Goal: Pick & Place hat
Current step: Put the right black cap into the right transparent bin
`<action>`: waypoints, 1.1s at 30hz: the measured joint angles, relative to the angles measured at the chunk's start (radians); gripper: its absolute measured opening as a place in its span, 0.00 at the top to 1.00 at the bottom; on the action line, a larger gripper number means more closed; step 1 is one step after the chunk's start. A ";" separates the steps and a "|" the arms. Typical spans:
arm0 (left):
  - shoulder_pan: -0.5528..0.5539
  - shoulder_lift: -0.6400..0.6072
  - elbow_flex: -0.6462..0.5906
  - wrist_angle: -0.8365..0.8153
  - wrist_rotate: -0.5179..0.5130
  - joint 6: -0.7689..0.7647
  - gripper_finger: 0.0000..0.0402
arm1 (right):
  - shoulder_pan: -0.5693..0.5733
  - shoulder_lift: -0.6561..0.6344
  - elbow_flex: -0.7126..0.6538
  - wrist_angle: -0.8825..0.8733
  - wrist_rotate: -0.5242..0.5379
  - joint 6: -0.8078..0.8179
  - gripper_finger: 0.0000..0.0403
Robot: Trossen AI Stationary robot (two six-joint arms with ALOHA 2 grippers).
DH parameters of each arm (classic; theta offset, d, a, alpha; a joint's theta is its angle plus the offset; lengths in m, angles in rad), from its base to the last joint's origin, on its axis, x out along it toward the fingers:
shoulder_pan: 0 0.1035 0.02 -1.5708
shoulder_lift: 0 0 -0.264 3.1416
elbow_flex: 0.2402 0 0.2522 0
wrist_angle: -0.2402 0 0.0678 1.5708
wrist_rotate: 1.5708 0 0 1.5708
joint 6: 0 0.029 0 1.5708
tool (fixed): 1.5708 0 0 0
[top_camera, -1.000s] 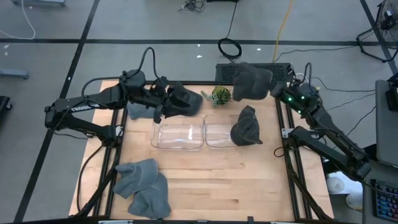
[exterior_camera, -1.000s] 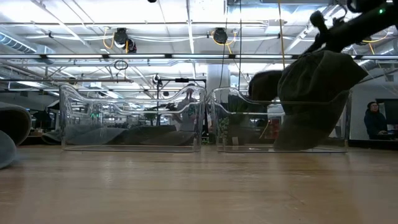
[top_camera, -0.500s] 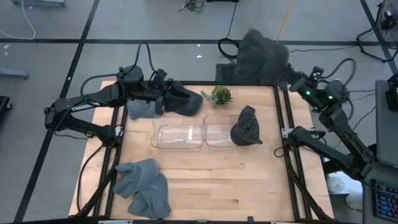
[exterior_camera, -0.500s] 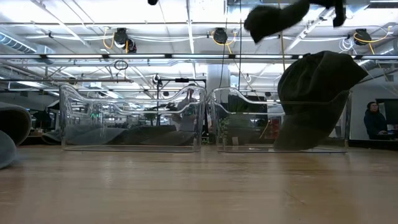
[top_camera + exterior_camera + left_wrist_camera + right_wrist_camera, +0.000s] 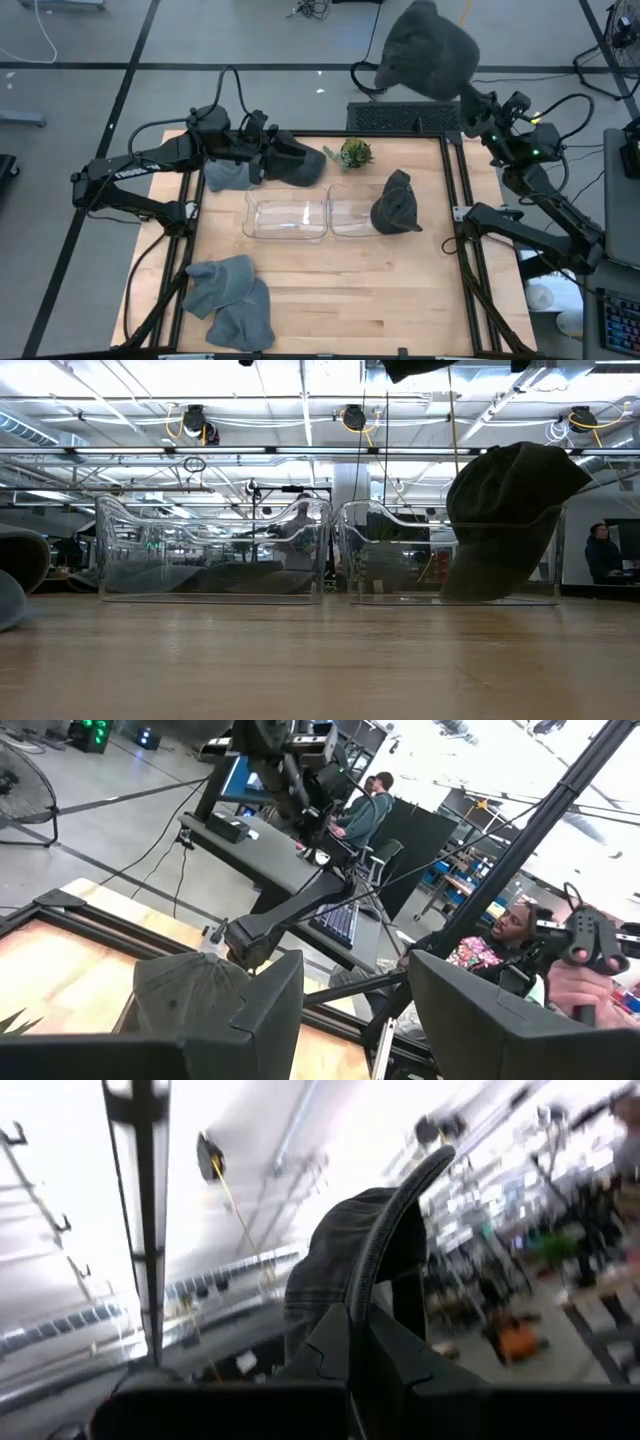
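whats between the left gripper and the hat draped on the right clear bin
In the high view, the left clear bin and bare tabletop lie between the left gripper and that hat; the small plant sits just off that line.

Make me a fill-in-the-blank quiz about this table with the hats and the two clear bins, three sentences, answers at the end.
1. The right pincer holds a dark hat raised high beyond the table's ____ edge.
2. Another hat hangs over the rim of the ____ clear bin.
3. The small plant stands on the table behind the two ____.

Missing words: far; right; bins
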 joint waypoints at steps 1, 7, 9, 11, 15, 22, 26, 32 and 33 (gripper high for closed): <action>0.000 0.000 0.000 0.000 -0.005 0.000 0.52 | 0.012 0.010 0.000 0.034 0.008 -0.015 1.00; 0.000 0.000 0.000 0.010 -0.057 0.002 0.52 | 0.108 0.078 0.000 0.233 0.092 -0.112 1.00; 0.000 0.000 0.000 0.029 -0.058 0.002 0.52 | 0.149 0.104 0.000 0.285 0.131 -0.159 1.00; 0.000 0.000 0.000 0.052 -0.059 0.002 0.52 | 0.196 0.133 0.000 0.339 0.164 -0.209 1.00; 0.000 0.000 0.000 0.100 -0.059 0.002 0.52 | 0.283 0.196 0.000 0.453 0.193 -0.298 1.00; 0.002 0.000 0.000 0.135 -0.060 0.002 0.52 | 0.449 0.335 0.047 0.609 0.244 -0.401 1.00; 0.002 0.000 0.000 0.155 -0.060 0.008 0.52 | 0.532 0.444 0.152 0.609 0.237 -0.453 1.00; 0.004 0.000 0.000 0.195 -0.059 0.031 0.52 | 0.602 0.573 0.273 0.600 0.223 -0.503 1.00; 0.005 0.000 0.000 0.205 -0.057 0.030 0.52 | 0.608 0.587 0.286 0.601 0.209 -0.508 1.00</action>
